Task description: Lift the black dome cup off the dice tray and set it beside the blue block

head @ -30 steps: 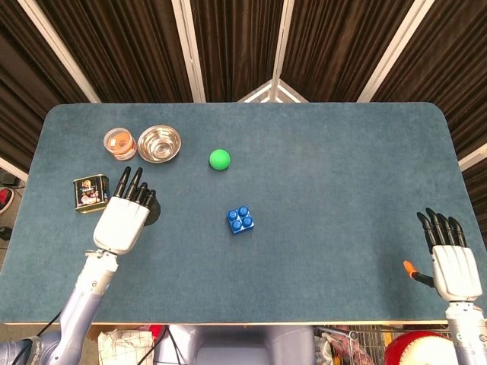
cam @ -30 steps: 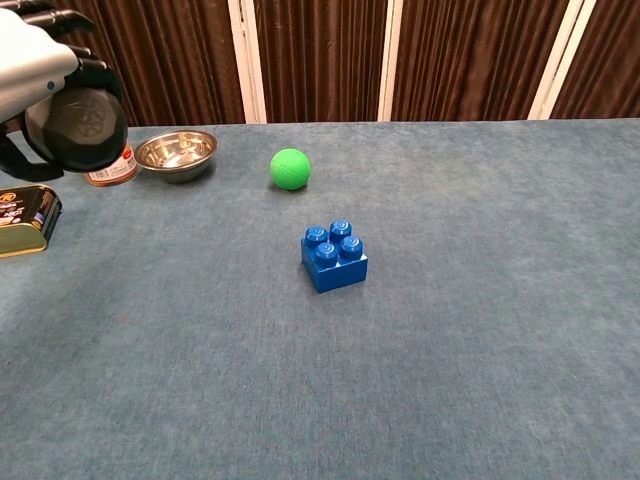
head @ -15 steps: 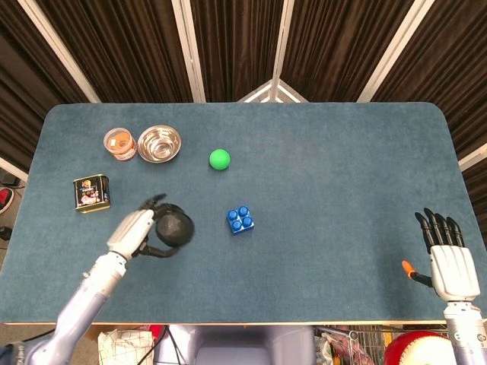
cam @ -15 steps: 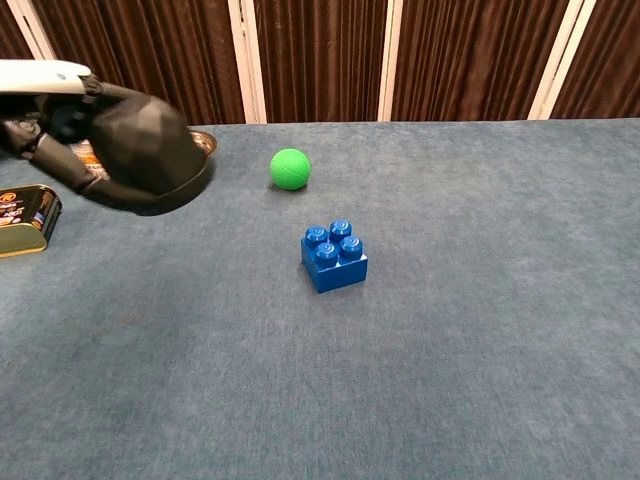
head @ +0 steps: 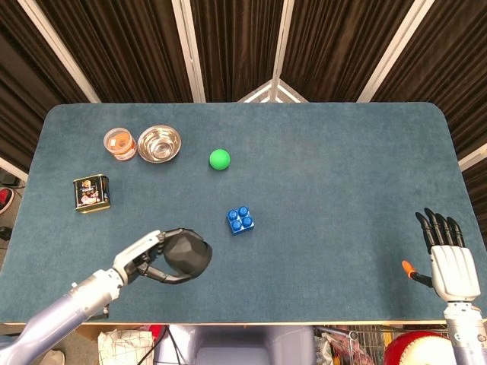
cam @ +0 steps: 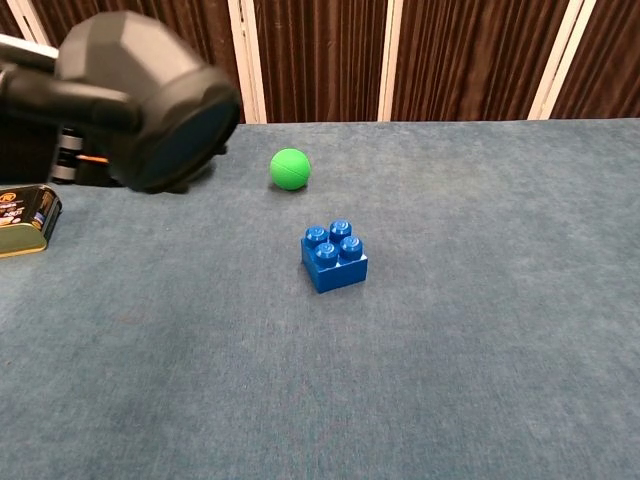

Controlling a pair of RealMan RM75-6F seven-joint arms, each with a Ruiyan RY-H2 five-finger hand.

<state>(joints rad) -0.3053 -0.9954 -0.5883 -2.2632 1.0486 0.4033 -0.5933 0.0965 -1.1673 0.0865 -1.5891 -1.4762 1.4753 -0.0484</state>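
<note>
My left hand (head: 148, 261) grips the black dome cup (head: 187, 257) and holds it in the air, tipped on its side, left of and nearer than the blue block (head: 240, 220). In the chest view the black dome cup (cam: 150, 100) fills the upper left with its open mouth turned right and down, the left hand's fingers (cam: 60, 100) wrapped round it; the blue block (cam: 334, 256) sits mid-table. My right hand (head: 449, 258) rests open at the table's front right edge, fingers straight. No dice tray shows in either view.
A green ball (head: 219, 159) lies behind the block. At the back left stand a steel bowl (head: 159, 143), an orange-lidded jar (head: 120, 143) and a small printed tin (head: 91, 193). An orange-tipped thumb sticks out from my right hand.
My left hand has carried the cup from near the tin toward the front and right, closer to the blue block, tipping it sideways. The right hand has stayed put.
</note>
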